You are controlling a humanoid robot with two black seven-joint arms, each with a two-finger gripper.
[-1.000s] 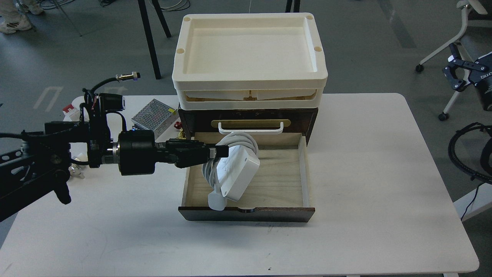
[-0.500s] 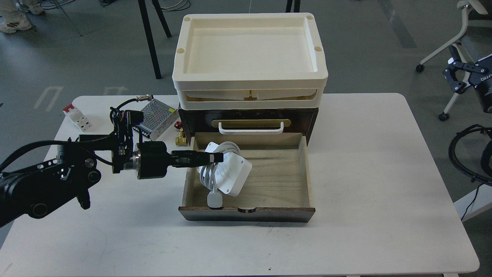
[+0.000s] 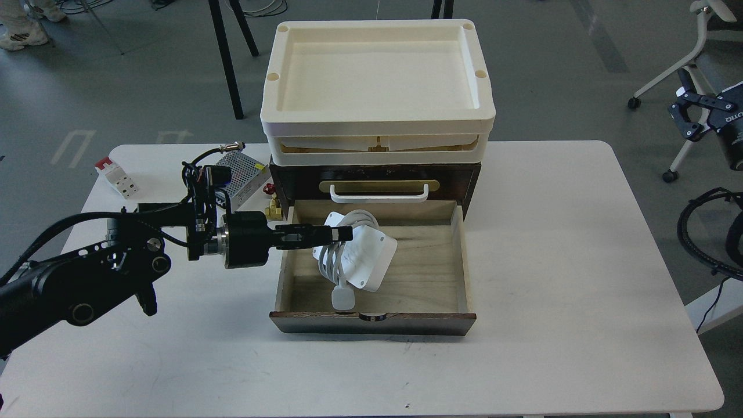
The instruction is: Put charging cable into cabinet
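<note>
The charging cable, a white marbled slab wrapped in looped white cable with a plug hanging below, is tilted inside the open drawer of the dark brown cabinet. My left gripper reaches in from the left over the drawer's left wall and is shut on the cable's upper left part. The drawer is pale wood inside, pulled out toward me. A white handle on a brass plate sits above it. Cream trays are stacked on top. My right gripper is partly in view at the far right.
A metal mesh-topped power supply box, a red and white breaker and small brass fittings lie on the white table left of the cabinet. Office chair legs stand at the far right.
My left arm has lowered the charging cable into the drawer, then shifted it slightly right. The grip has stayed shut on it.
</note>
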